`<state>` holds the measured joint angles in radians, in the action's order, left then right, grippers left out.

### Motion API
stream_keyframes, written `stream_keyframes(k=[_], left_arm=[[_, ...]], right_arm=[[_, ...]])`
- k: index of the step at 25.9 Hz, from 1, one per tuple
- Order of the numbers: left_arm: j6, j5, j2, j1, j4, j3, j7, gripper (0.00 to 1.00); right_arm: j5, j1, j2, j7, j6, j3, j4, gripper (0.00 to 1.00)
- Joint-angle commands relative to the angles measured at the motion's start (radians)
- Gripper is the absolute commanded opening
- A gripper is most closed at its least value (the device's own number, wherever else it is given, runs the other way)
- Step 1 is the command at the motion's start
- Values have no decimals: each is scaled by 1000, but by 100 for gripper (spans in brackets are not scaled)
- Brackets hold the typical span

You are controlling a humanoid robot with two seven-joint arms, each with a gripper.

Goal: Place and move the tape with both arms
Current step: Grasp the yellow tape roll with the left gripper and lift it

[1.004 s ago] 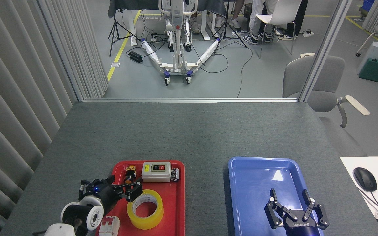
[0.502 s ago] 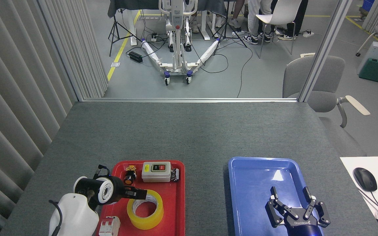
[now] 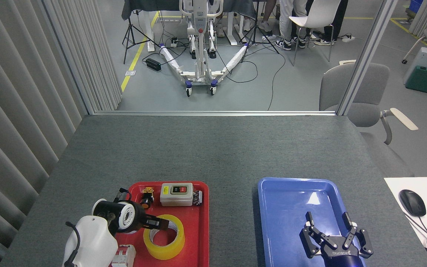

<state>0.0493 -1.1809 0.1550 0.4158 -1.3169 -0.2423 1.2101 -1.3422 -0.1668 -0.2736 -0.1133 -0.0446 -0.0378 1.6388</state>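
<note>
Lying flat in the red tray, the tape is seen with its core hole facing straight up.

The roll's axis is held vertical, its round face turned to the camera, at the tray's near end below a grey switch box. The left gripper is reached in over the roll's far-left rim; whether its jaws are spread or closed cannot be told. The right gripper is kept spread wide and empty over the blue tray.
</note>
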Motion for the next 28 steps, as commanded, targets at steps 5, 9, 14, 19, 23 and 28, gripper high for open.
stream_keyframes(k=[5, 9, 14, 19, 23, 28], left_arm=[[0, 0, 0, 8, 51, -9, 2, 86], [0, 0, -2, 17, 62, -9, 57, 44], [-22, 0, -5, 54, 113, -8, 224, 16], [17, 1, -5, 55, 100, -9, 221, 0], [150, 20, -6, 72, 94, 11, 218, 0], [256, 214, -121, 72, -1, 135, 98, 0]], right_arm=[[0, -5, 1, -2, 3, 1, -1, 100], [0, -7, 1, -2, 0, 1, 1, 100], [0, -7, 4, 0, 0, -4, 1, 100], [-3, -11, 7, 0, -1, -5, 1, 100], [-5, -11, 7, 1, 0, -4, 1, 100], [-5, -11, 11, 1, 6, -4, 1, 100]])
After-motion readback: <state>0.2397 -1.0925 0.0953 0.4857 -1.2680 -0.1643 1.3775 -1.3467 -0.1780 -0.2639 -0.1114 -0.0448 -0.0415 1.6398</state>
